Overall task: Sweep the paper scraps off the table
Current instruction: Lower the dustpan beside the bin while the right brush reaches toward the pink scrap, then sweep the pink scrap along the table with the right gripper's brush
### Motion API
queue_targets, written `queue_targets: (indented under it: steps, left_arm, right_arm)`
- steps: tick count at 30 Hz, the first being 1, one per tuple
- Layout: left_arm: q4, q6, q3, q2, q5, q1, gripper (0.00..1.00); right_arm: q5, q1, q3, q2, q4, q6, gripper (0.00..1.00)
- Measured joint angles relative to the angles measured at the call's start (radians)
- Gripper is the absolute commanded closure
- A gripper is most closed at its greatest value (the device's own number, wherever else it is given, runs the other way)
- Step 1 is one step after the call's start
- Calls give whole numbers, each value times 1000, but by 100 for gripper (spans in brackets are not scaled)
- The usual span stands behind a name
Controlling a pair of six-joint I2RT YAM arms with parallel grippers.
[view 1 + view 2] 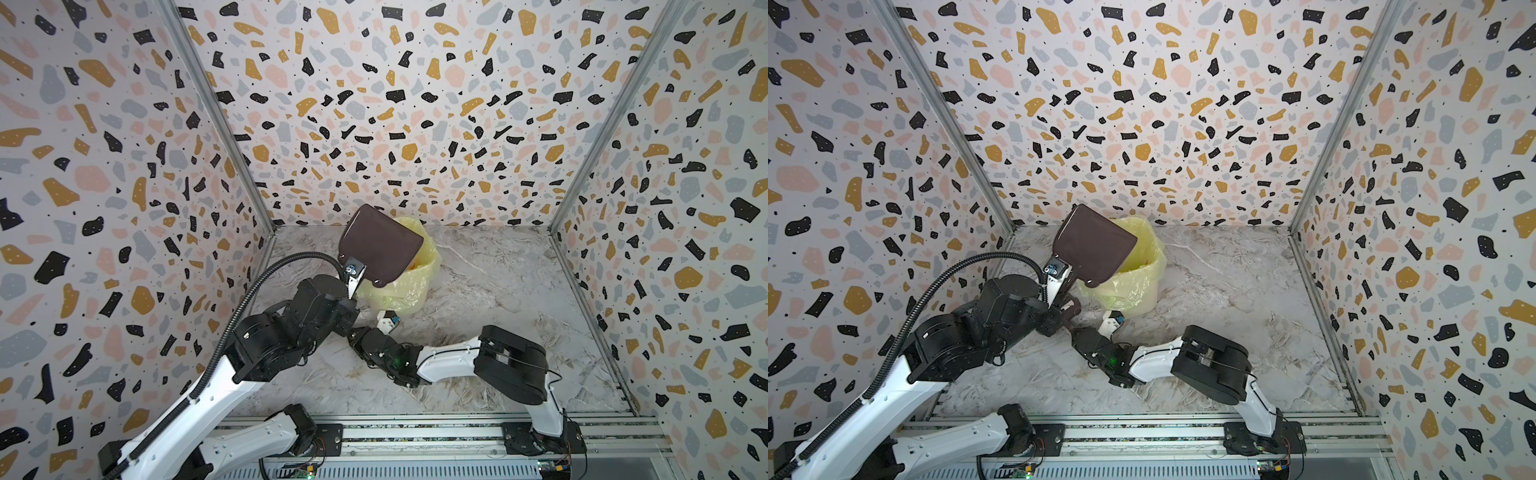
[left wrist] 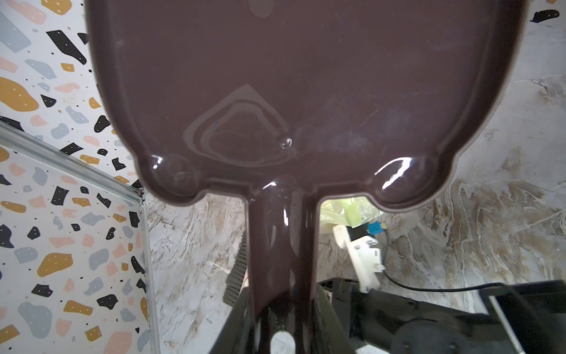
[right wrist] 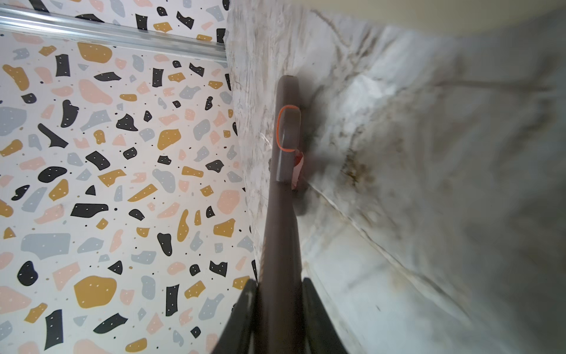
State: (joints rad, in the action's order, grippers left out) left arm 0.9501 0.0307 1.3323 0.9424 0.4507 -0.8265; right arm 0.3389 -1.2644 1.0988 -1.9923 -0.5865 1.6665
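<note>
My left gripper (image 2: 281, 325) is shut on the handle of a dark brown dustpan (image 1: 380, 245), which I hold raised and tipped over the yellow-lined bin (image 1: 415, 286) at the back of the table (image 1: 498, 291). The pan's inner face fills much of the left wrist view. Low and just beside the left arm, my right gripper (image 3: 280, 294) is shut on a brown brush handle (image 3: 286, 138) that carries an orange loop. The brush bristles (image 2: 235, 275) rest near the marble surface. No paper scraps show in any view; the pan hides much of the bin's inside.
Terrazzo-patterned walls close in the left, back and right sides, with metal corner posts (image 1: 216, 120). An aluminium rail (image 1: 415, 432) with both arm bases runs along the front edge. A black cable hose (image 1: 257, 286) arches over the left arm.
</note>
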Motion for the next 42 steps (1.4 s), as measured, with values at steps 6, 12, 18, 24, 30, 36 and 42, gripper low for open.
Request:
queue_targets:
  steps: [6,12,18,24,30,36,42]
  left_arm:
    - [-1,6,-3,-12,1,0,100]
    - [-1,11,-4,-17,1,0,100]
    - [-2,11,-4,-17,4,0,100]
    - [-1,11,-4,-16,4,0,100]
    - [15,12,7,-16,13,0,100]
    - [23,15,22,-14,22,0,100]
    - [17,15,23,-8,10,0,100]
  right_arm:
    - [-13,-56,-192,237,137,12,100]
    - [1,-108,-261,449,357,-25,100]
    - [0,-129,-186,454,438,-198,100]
    - [-64,-133,-39,323,406,-330,100]
    - [-134,-115,-26,282,424,-368,100]
    - [-191,-85,-55,323,470,-358,100]
    - [-223,-75,-207,508,541,-340,100]
